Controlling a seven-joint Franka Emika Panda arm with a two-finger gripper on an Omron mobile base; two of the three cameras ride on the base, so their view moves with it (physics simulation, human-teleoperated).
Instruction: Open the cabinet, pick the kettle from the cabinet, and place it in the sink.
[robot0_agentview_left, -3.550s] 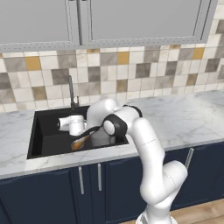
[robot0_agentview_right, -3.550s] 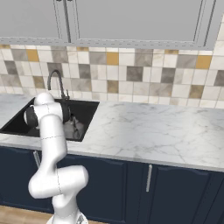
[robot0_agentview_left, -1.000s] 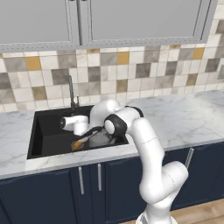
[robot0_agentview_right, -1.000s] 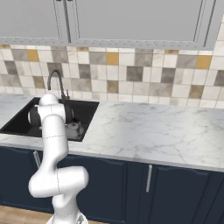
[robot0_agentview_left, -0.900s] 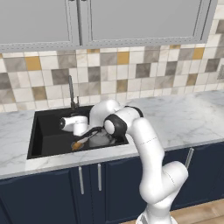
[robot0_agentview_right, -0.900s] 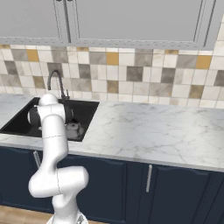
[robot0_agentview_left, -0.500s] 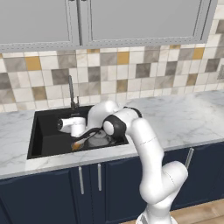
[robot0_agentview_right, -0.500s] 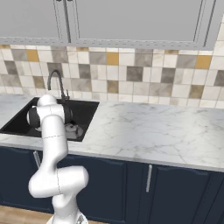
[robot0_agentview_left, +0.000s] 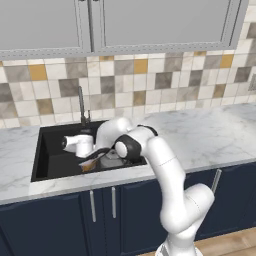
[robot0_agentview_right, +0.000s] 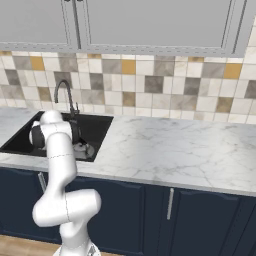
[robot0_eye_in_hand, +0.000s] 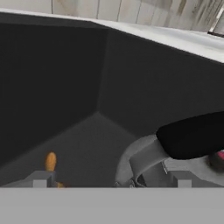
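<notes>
Kettle (robot0_eye_in_hand: 146, 164) sits on the floor of the sink (robot0_eye_in_hand: 65, 87), directly below and just ahead of the gripper (robot0_eye_in_hand: 111, 181); its grey rounded body and black arched handle (robot0_eye_in_hand: 192, 135) appear toward the right fingertip in the hand view. Gripper jaws stand wide apart, holding nothing, with the fingertips either side of the kettle's near edge and no contact discernible. An orange object (robot0_eye_in_hand: 51, 162) lies on the basin floor beside the left fingertip. In the left base view the gripper (robot0_agentview_left: 75, 145) is lowered into the sink (robot0_agentview_left: 50, 145), with the faucet (robot0_agentview_left: 81, 106) behind it.
</notes>
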